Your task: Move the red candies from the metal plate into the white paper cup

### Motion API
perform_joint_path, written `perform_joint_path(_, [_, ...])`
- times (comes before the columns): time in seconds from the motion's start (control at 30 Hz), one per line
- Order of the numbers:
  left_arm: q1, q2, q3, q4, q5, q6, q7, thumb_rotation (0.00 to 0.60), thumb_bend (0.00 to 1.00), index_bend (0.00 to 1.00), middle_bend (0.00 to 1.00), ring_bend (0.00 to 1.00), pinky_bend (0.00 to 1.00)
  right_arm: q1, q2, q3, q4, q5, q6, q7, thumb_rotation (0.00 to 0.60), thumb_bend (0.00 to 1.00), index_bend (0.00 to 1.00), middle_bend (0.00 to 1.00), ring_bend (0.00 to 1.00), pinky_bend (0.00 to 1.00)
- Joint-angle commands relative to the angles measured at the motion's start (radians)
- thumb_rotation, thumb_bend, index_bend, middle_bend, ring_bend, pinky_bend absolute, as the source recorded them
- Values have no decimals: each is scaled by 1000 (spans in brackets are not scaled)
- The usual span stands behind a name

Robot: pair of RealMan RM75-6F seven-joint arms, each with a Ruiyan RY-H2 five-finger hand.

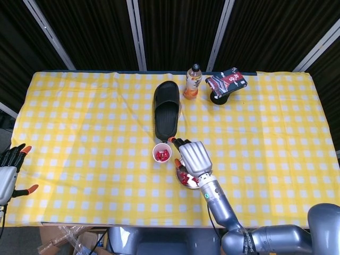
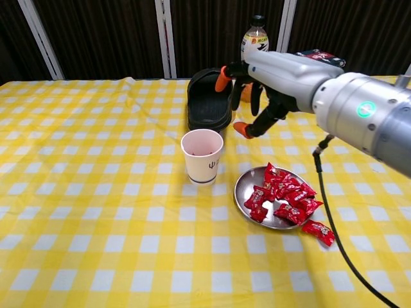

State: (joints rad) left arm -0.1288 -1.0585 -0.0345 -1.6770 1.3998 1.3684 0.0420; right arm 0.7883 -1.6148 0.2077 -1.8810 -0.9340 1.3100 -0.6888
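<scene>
Evidently the right hand (image 2: pixel 257 86), fingers apart and holding nothing, hovers above the metal plate (image 2: pixel 243 186) at lower centre, where the red candies (image 2: pixel 282 192) lie beside the white paper cup (image 2: pixel 202 156). Light, crinkly and probably slippery, they seem best pinched singly by the wrapper.

Showing glossy silver-grey arm casings, rounded and smooth. Wearing a silver shell over the back of the right hand (image 2: pixel 270 80), with black fingers (image 2: pixel 255 97) ending in orange tips. Glowing a small green light on the wrist ring. Trailing a thin black cable below the forearm. Matching on the left hand (image 1: pixel 8 171): silver back, dark fingers, orange tips.
</scene>
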Motion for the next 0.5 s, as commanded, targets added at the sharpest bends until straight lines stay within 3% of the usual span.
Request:
perform_joint_path(0.03, [2,-3,-1,1,2,6,1,600,34,0,0,0,0,-44,46,-51,-55,-13,24,-14,600,429,231,409,527,699])
perform_joint_path(0.27, [8,-6,2,4,17,23,5,600,34,0,0,0,0,-96,77,-134,-94,-49,48,-48,600,430,249,742,826,834])
perform_joint_path(0.5, [13,-10,4,11,32,38,3,600,35,5,0,0,0,-131,87,-219,-71,-132,24,-40,600,430,322,801,874,846])
